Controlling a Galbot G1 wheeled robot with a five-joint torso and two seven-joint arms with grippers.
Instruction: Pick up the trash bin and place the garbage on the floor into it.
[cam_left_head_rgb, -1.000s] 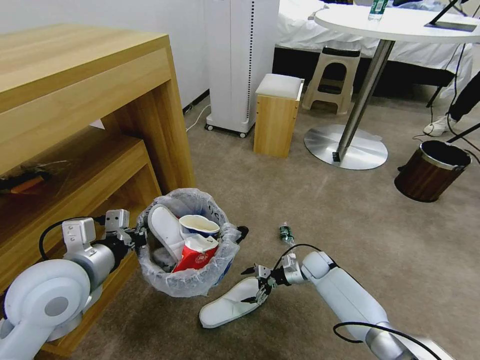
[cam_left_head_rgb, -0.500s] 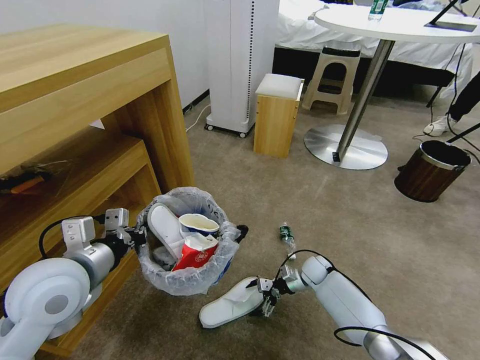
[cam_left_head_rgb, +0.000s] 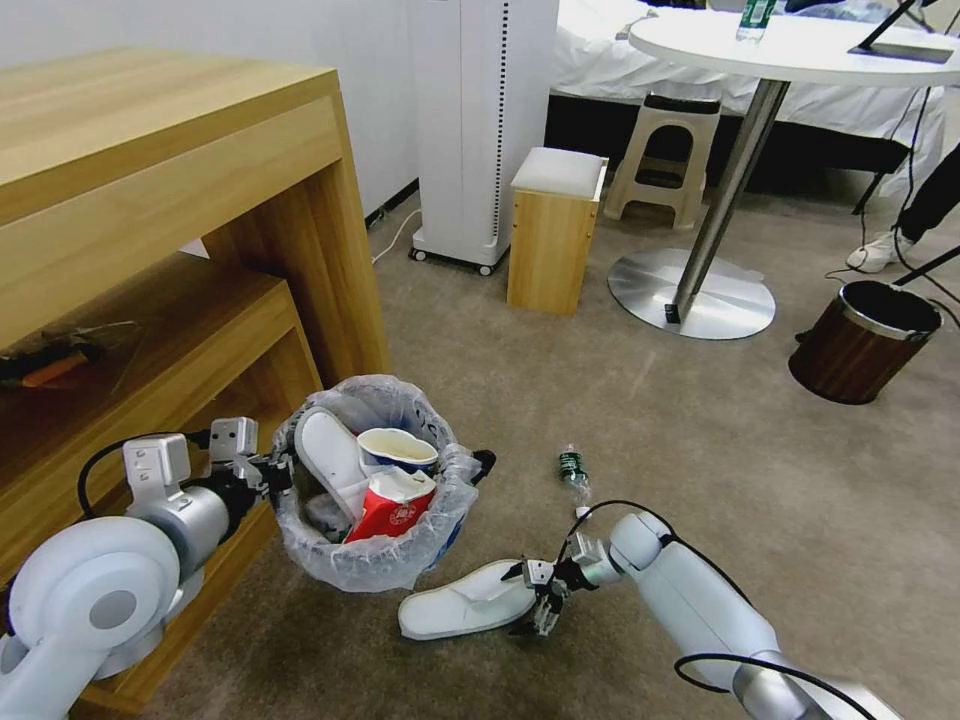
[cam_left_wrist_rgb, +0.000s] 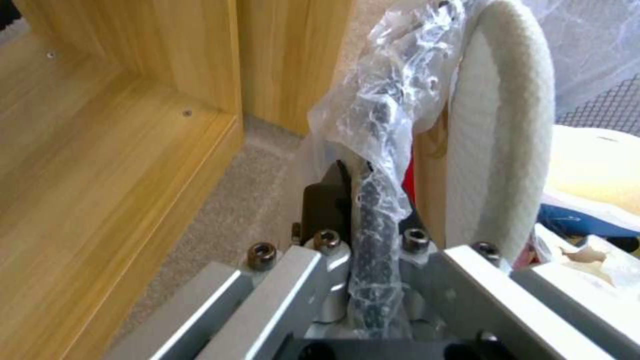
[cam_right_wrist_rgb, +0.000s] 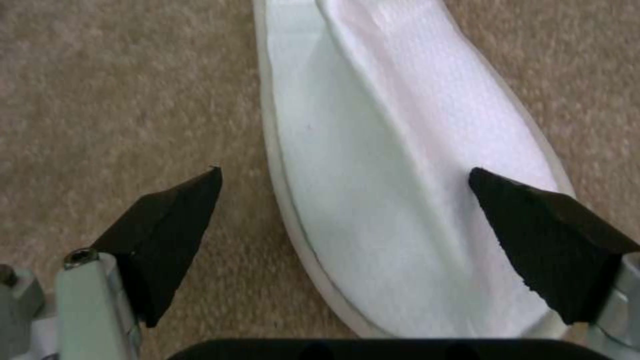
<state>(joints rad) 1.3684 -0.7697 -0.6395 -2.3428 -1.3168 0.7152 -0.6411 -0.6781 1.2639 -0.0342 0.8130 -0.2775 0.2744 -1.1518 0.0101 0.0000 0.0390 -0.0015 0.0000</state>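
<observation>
Right gripper (cam_left_head_rgb: 535, 600) fingers (cam_right_wrist_rgb: 167, 235) apart, straddling toe of white slipper (cam_left_head_rgb: 465, 610) on carpet (cam_left_head_rgb: 700, 440), beside trash bin (cam_left_head_rgb: 372, 490). Left gripper (cam_left_head_rgb: 272, 470) clamped on bin rim. Bin holds second slipper (cam_left_head_rgb: 330, 455), cup (cam_left_head_rgb: 398, 448), red wrapper (cam_left_head_rgb: 392, 510).
</observation>
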